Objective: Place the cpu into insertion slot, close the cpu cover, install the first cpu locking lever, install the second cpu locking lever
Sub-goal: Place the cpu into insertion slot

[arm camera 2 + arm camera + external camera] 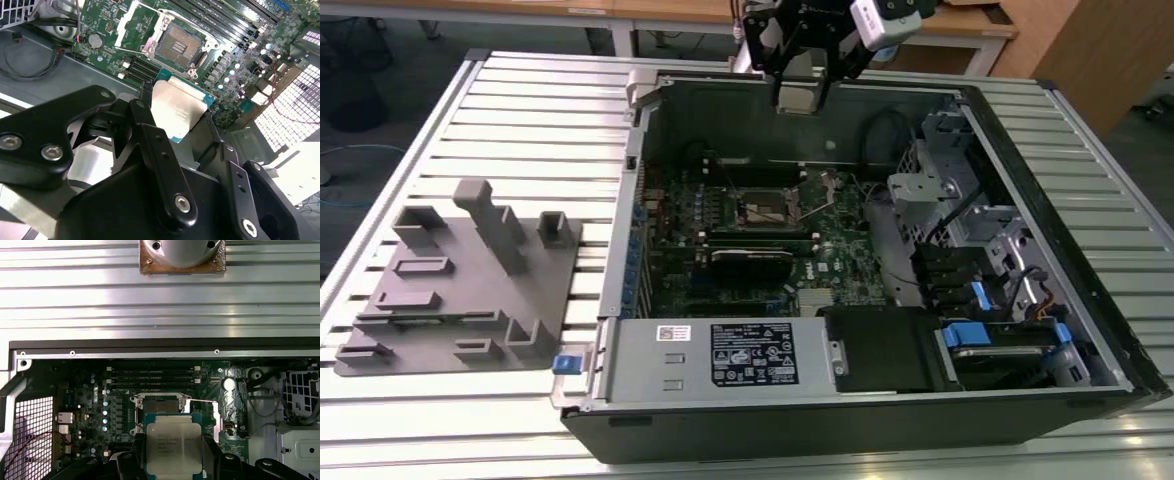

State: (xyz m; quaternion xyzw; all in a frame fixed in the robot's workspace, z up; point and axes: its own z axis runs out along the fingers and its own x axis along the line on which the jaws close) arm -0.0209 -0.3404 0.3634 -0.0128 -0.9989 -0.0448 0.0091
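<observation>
My gripper [798,92] hangs above the far wall of the open computer case, shut on the cpu [176,106], a flat square chip with a dull silver top. In both wrist views the black fingers [146,125] clamp the chip's two side edges. The cpu [173,444] is held over the green board, apart from it. The insertion slot [180,44] lies uncovered on the board with its dark contact field showing, also seen from outside as insertion slot [765,210]. The cpu cover [134,24] is swung up and back beside the slot. A thin wire locking lever [200,400] stands raised.
A grey fixture [454,290] with upright blocks lies on the slatted table at the exterior view's left. Inside the case are a power supply box [720,355], drive bays [987,280] with blue tabs, cables [30,60], and long memory slots [150,375].
</observation>
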